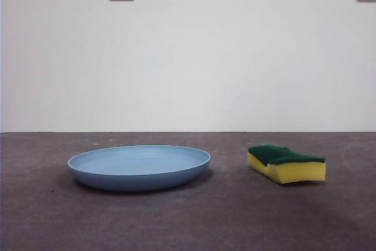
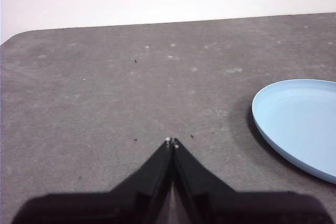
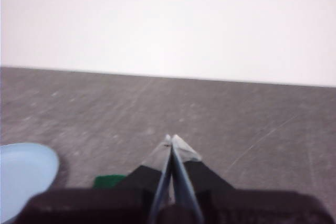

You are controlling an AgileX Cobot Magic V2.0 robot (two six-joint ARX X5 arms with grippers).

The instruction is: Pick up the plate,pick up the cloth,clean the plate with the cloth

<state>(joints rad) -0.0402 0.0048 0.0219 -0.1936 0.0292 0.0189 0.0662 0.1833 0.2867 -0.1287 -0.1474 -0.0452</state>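
Plate [image 1: 139,167] lies flat on the grey table [image 1: 188,221], sponge [image 1: 286,164] well apart beside it, long axis across my front view. I read both grippers pressed together, holding nothing: left gripper [image 2: 171,142] hangs beside the plate's rim and is its nearer arm; right gripper [image 3: 171,139] hangs nearest the sponge. No writing is legible anywhere.
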